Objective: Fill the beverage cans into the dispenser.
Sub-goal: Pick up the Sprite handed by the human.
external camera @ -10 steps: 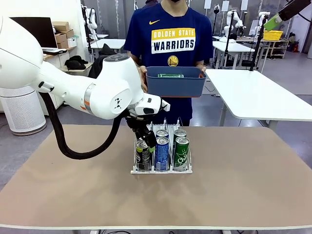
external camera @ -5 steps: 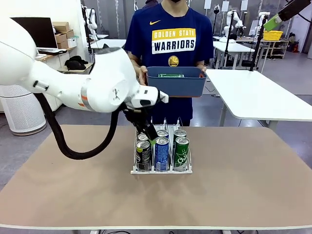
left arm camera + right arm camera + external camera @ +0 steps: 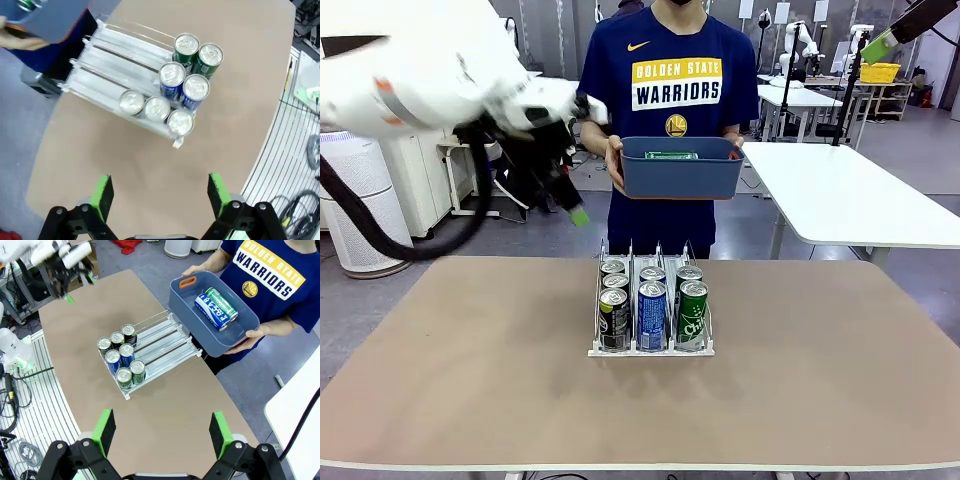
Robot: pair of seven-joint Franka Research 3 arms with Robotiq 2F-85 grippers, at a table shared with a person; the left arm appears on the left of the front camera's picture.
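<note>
Your left gripper [image 3: 160, 192] and right gripper [image 3: 161, 432] hang spread and empty clear of the dispenser [image 3: 117, 50], seven cans [image 3: 652, 300] at its near end; the two loose in the bin [image 3: 680, 178] behind it may roll when pinched.

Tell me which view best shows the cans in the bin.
Right wrist view: looks down into the bin, a blue can and a green can lying inside. Front view: a green sliver over the rim. Left wrist view: the bin's corner.
</note>
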